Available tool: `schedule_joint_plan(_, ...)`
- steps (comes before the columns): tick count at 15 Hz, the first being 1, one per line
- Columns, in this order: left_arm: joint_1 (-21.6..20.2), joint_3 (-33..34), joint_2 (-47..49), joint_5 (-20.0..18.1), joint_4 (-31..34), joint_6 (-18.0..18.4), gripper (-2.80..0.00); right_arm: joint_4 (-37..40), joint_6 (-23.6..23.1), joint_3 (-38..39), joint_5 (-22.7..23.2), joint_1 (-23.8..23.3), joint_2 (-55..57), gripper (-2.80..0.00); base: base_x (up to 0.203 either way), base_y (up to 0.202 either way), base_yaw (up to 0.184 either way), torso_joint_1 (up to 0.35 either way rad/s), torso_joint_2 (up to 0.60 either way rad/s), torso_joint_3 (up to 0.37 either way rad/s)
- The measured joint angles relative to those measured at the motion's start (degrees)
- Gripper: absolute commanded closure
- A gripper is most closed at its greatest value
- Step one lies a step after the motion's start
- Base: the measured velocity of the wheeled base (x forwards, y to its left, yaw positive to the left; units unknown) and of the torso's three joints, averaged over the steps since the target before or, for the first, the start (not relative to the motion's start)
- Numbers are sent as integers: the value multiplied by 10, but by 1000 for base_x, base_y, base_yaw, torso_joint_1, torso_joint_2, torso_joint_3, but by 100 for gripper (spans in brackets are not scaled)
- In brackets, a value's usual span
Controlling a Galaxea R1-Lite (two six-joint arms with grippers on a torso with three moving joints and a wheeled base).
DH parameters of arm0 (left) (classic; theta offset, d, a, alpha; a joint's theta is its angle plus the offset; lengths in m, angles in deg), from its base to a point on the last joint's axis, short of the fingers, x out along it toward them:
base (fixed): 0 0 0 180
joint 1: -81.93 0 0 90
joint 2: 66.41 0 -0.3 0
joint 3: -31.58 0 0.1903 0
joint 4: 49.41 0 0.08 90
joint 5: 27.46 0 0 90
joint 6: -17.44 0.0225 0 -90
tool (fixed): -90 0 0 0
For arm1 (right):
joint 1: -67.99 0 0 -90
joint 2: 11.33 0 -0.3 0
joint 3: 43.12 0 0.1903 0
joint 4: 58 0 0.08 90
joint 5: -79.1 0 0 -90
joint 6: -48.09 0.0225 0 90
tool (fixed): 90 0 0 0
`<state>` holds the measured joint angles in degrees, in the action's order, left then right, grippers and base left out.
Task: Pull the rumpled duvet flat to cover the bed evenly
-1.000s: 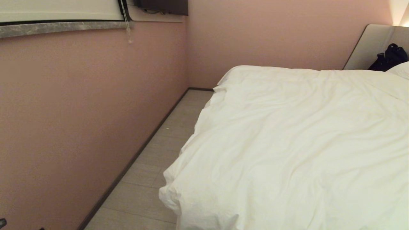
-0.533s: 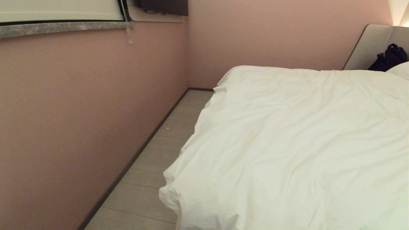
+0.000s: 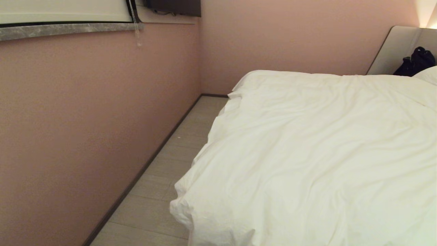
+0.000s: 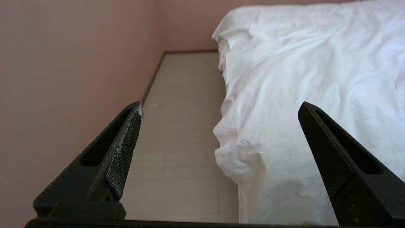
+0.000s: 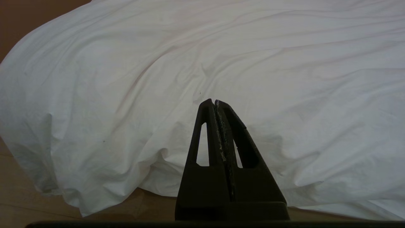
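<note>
The white puffy duvet lies spread over the bed with soft creases, its near corner drooping toward the floor. The bed's beige headboard shows at the far right. Neither gripper appears in the head view. In the left wrist view my left gripper stands wide open and empty, held off the duvet corner, over the floor strip. In the right wrist view my right gripper is shut with nothing in it, in front of the hanging duvet edge.
A pink wall runs close along the bed's left side, leaving a narrow strip of pale floor. A window sill sits up on that wall. A black bag and a white pillow lie by the headboard.
A dark bit of the left arm at the head view's bottom left corner a second ago has dropped out of sight. The duvet lies unchanged.
</note>
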<state>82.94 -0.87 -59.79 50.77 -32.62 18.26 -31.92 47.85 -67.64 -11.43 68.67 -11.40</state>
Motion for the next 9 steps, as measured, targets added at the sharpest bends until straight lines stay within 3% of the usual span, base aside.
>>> schedule_joint_plan(3,-4,39,-47,-3,-54,-17,-280,0,0,0,0,0,0,0,0,0,0,0,0,0)
schedule_joint_plan(5,-5,60,-58,15,-74,-16,-280,0,0,0,0,0,0,0,0,0,0,0,0,0)
schedule_joint_plan(9,-5,86,-65,69,-67,21,-280,0,0,0,0,0,0,0,0,0,0,0,0,0)
